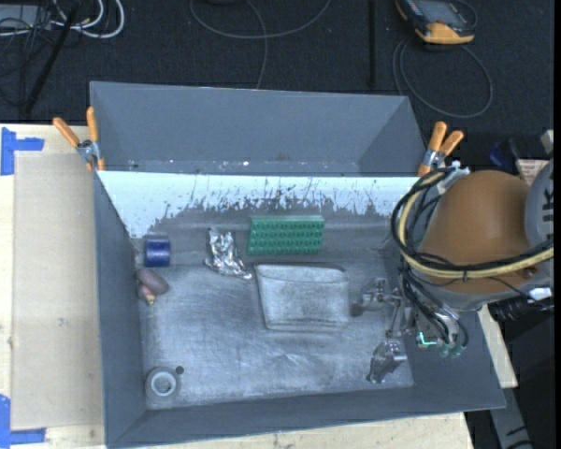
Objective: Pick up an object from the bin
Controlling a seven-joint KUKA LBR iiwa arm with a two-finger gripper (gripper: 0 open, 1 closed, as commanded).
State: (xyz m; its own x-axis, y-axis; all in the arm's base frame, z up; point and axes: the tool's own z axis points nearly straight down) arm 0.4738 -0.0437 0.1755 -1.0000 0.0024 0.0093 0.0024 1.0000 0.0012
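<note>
As the gripper (379,333) hovers right of the grey pad (299,297), its fingers gape wide, empty. Green block (285,235) just beyond the pad.

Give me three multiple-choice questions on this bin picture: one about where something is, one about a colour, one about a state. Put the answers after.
1. Where in the bin is the hand?
A. left side
B. right side
C. far middle

2. What colour is the small cylinder by the left wall?
A. blue
B. red
C. yellow

3. How is the foil piece?
A. rolled into a tube
B. spread flat
C. crumpled

Answers:
1. B, the hand is to the right of the grey pad.
2. A, the cylinder is plainly blue.
3. C, the foil's surface is creased and bunched.
</note>
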